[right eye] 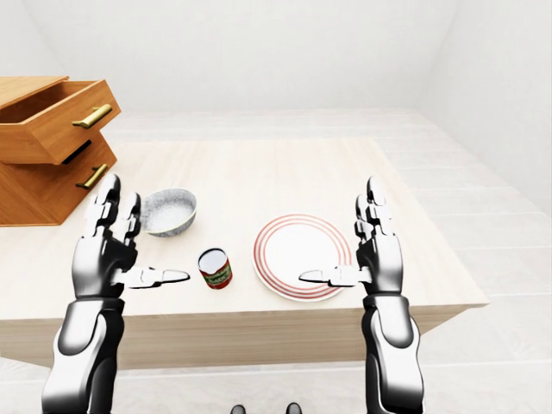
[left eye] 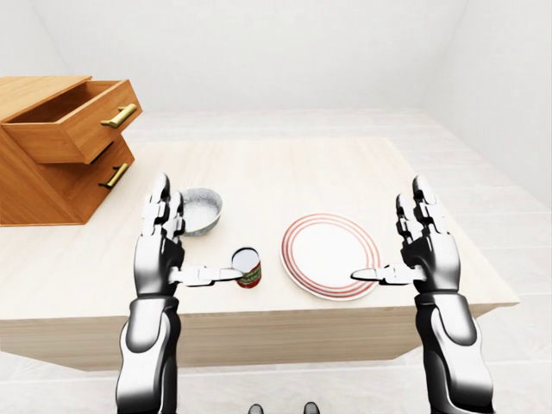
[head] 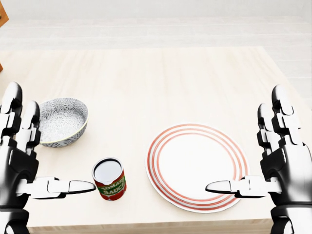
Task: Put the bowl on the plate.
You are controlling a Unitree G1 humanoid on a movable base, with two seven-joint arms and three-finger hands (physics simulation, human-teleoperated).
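A grey patterned bowl [head: 62,122] sits upright on the table at the left of the head view. To its right lies a white plate with red rings [head: 197,165], with nothing on it. My left hand [head: 36,161] hovers open at the bottom left, just below and left of the bowl, its thumb pointing toward a tomato sauce can. My right hand [head: 263,161] is open at the bottom right, its thumb [head: 229,186] over the plate's near rim. Neither hand holds anything.
A red tomato sauce can [head: 109,178] stands between bowl and plate near the table's [head: 161,83] bottom edge. A wooden drawer cabinet [right eye: 52,147] with its top drawer pulled open stands on the table's left end.
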